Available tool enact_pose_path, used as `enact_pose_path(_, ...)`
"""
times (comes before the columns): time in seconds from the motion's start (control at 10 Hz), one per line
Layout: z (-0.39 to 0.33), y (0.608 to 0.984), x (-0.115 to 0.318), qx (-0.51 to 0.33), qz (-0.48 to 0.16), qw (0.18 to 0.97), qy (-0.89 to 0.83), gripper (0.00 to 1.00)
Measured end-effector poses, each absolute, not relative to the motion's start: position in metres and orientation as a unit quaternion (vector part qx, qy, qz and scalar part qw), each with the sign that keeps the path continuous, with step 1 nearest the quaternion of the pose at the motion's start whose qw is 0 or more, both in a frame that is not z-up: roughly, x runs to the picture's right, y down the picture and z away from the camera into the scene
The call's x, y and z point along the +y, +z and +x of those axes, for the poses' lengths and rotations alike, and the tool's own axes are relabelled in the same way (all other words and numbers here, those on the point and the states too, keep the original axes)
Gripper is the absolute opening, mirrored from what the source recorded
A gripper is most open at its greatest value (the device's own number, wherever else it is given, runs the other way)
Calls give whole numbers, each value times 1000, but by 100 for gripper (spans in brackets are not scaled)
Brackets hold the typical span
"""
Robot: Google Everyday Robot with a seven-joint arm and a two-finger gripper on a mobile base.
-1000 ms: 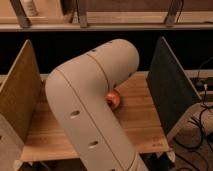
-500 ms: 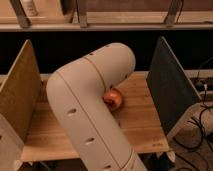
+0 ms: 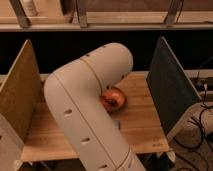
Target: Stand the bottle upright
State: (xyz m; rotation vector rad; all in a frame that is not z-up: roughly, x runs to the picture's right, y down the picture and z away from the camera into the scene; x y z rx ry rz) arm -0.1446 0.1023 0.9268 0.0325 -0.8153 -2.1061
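Note:
My white arm (image 3: 85, 107) fills the middle of the camera view and bends over the wooden table (image 3: 142, 125). The gripper is hidden behind the arm and does not show. The small whitish bottle is not visible; it is hidden or out of view. A round orange-red object (image 3: 114, 99) lies on the table just right of the arm, partly covered by it.
A dark grey panel (image 3: 167, 85) stands at the table's right side and a tan board panel (image 3: 20, 87) at its left. A metal rail (image 3: 125, 25) runs along the back. Cables (image 3: 202, 107) hang at the right.
The arm has shifted slightly, and more of the round orange-red object shows beside it than before.

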Motion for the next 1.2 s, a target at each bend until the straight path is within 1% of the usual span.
enact_pose_path(0.3, -149, 932, 97, -322, 14, 428, -844, 80)
enact_pose_path(0.4, -148, 936, 98, -322, 11, 427, -845, 77)
enact_pose_path(0.6, -146, 941, 101, -327, 7, 433, -840, 59)
enact_pose_path(0.8, -146, 943, 103, -331, 8, 441, -834, 36)
enact_pose_path(0.9, -145, 944, 102, -331, 8, 442, -833, 29)
enact_pose_path(1.0, -145, 944, 101, -329, 12, 444, -833, 18)
enact_pose_path(1.1, -147, 942, 102, -331, 14, 445, -832, 12)
enact_pose_path(1.2, -149, 939, 103, -335, 16, 444, -831, 11)
